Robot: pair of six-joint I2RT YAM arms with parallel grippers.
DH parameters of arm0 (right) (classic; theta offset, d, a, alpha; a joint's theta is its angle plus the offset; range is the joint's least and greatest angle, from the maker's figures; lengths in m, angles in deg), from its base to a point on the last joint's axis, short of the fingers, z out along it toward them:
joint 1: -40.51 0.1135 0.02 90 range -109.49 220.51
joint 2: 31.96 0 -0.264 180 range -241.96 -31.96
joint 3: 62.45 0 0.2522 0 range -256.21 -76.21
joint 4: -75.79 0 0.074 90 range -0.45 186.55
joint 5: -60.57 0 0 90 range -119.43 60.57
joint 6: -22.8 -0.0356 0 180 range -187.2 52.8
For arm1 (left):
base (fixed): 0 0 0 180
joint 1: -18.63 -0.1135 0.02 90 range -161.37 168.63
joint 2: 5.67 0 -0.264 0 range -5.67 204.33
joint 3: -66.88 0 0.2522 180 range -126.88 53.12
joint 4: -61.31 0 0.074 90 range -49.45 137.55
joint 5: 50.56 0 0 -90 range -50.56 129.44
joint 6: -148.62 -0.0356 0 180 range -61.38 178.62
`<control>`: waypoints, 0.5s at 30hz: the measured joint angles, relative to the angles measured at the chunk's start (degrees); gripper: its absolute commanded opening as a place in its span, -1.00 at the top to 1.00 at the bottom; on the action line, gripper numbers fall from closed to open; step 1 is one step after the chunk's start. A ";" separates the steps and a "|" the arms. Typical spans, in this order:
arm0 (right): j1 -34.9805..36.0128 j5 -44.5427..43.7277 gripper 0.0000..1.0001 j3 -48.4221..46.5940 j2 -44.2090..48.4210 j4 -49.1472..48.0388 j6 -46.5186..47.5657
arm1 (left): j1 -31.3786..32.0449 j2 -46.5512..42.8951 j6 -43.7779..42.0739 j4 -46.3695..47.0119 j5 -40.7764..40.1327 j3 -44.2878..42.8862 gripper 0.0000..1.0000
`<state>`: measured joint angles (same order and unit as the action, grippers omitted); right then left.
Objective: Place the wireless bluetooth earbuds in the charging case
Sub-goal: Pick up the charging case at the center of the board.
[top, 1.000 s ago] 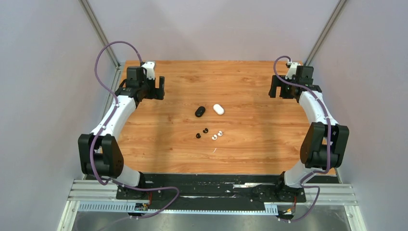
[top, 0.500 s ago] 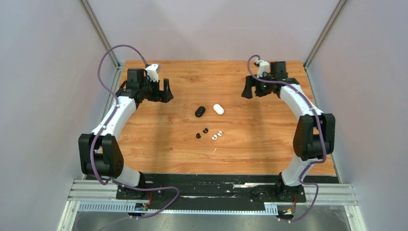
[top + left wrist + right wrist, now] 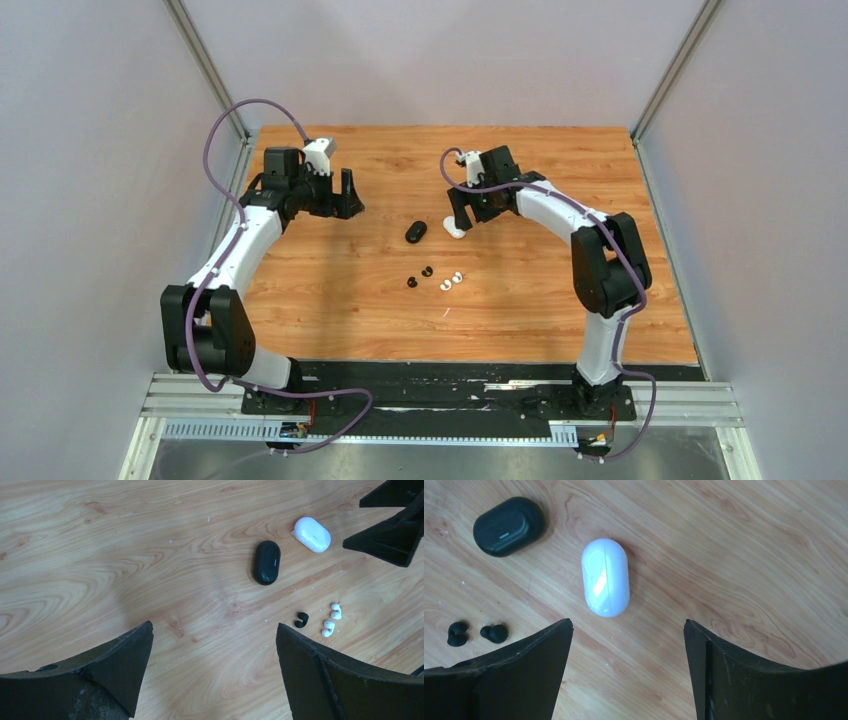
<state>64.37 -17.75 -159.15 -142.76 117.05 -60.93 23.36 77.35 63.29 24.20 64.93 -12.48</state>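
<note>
Both of my claws stood wide and held nothing. My right claw (image 3: 627,625) hovered low over the white case (image 3: 605,583), which lay closed on the tabletop (image 3: 749,555) near the black case (image 3: 509,526). My left claw (image 3: 214,625) hung well apart from them. Two black earbuds (image 3: 494,633) and two white earbuds (image 3: 335,614) lay loose on the wood, outside both cases.

You have a wooden table (image 3: 330,290). Mid-table lie a black case (image 3: 416,232) and a white case (image 3: 605,583) just beside it, both shut. Toward the near edge sit two black buds (image 3: 411,282) and two white buds (image 3: 445,285), apart from the cases.
</note>
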 measured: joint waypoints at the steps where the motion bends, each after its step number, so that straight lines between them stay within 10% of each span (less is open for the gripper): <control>1: 0.46 -0.42 -0.51 -0.59 -0.70 -0.26 0.09 | 0.00 -0.04 0.02 0.00 0.02 0.00 -0.96; 15: 3.04 -2.75 -0.43 -2.75 -6.23 -1.01 1.84 | 0.00 -0.04 0.22 0.22 -0.04 0.48 -0.96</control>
<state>67.40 -20.50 -161.90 -148.99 116.05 -59.10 23.36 77.31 63.51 24.41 64.89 -12.00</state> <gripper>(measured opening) 0.731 0.981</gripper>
